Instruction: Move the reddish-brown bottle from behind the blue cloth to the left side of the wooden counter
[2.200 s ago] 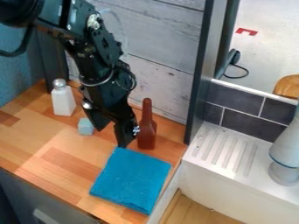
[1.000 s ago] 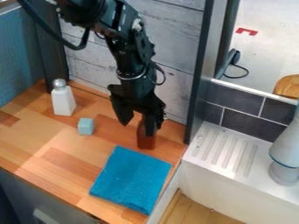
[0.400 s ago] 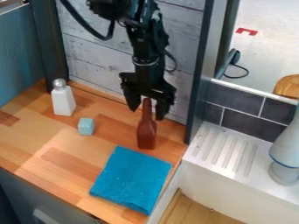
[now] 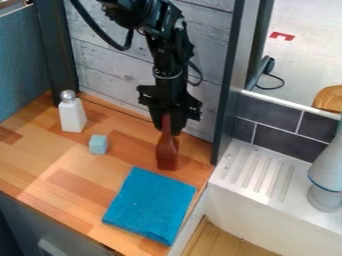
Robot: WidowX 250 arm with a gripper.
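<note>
Above the back right part of the wooden counter hangs the black gripper (image 4: 167,128), its fingers shut around the neck of a reddish-brown bottle (image 4: 167,153). The bottle stands upright on the wood. In front of it lies a flat blue cloth (image 4: 150,206). To the left are a small light-blue cube (image 4: 98,144) and, farther back, a white bottle (image 4: 72,115) with a silvery round top.
A wooden counter (image 4: 63,175) meets a grey plank wall (image 4: 110,70) at the back. On the right, past a dark upright post (image 4: 230,82), are a white ribbed sink ledge (image 4: 257,172) and a grey-white faucet-like object (image 4: 327,175).
The gripper has moved right from beside the cube to over the brown bottle. Its fingers, spread on both sides of the neck a moment ago, have closed on it.
</note>
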